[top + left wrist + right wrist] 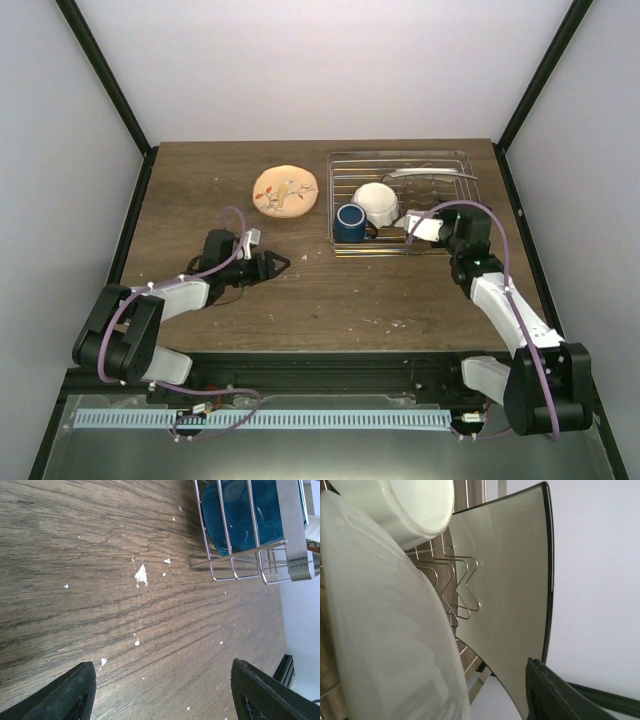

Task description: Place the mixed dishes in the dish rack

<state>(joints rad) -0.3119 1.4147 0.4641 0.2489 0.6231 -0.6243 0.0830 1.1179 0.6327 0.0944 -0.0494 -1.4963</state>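
Observation:
The dish rack [455, 160] stands at the back right. Inside it are the dark blue mug [350, 222], the white bowl [378, 203] and, on edge at the back, the cream rectangular plate [432, 173]. The orange-rimmed round plate [286, 190] lies on the table left of the rack. My right gripper [413, 228] is at the rack's front right. In its wrist view one finger [555, 697] stands apart from a white curved dish [385, 630] that hides the other finger; the cream plate [510, 570] is behind. My left gripper [278, 263] is open and empty above bare wood [160, 690].
White crumbs [141, 575] dot the wood. The rack's corner [235, 565] with the blue mug [240, 515] behind its wires shows at the top right of the left wrist view. Black frame posts [110, 80] flank the table's back corners.

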